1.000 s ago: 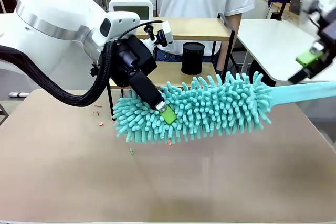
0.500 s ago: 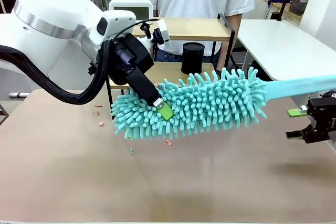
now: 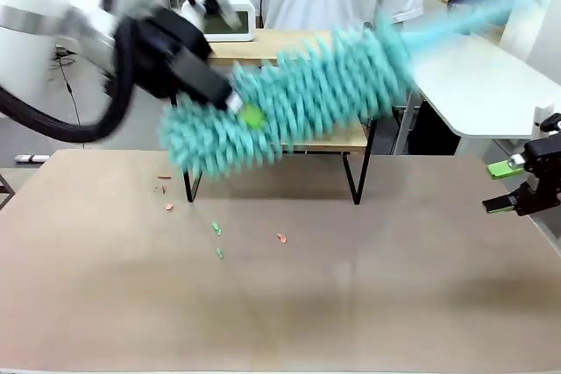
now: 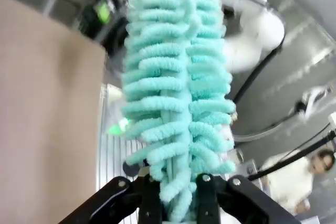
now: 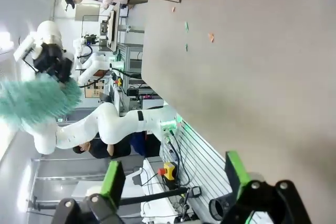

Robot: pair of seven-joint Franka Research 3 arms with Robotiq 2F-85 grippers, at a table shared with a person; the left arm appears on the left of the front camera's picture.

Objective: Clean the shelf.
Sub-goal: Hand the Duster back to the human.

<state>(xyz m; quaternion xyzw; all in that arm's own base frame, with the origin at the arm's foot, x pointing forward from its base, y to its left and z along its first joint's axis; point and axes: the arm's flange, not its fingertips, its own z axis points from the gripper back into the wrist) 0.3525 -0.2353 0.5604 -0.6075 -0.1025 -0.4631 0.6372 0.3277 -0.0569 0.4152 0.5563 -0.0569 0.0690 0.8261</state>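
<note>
Gripping a teal duster (image 3: 289, 98) by its fluffy head, the left claw (image 3: 235, 104) holds it blurred before the shelf (image 3: 351, 139) (at twelve o'clock on the counter (image 3: 351, 295)); right claw (image 3: 513, 186) gapes empty at three o'clock. No legible writing.

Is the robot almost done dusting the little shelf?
Yes, it looks like. The left hand is shut on the fluffy duster, lifted and blurry in front of the shelf, and seems to be carrying it off, the dusting over. Small crumbs lie on the table, perhaps brushed off. The right hand waits open and empty. How clean the boards are can't be seen.
</note>
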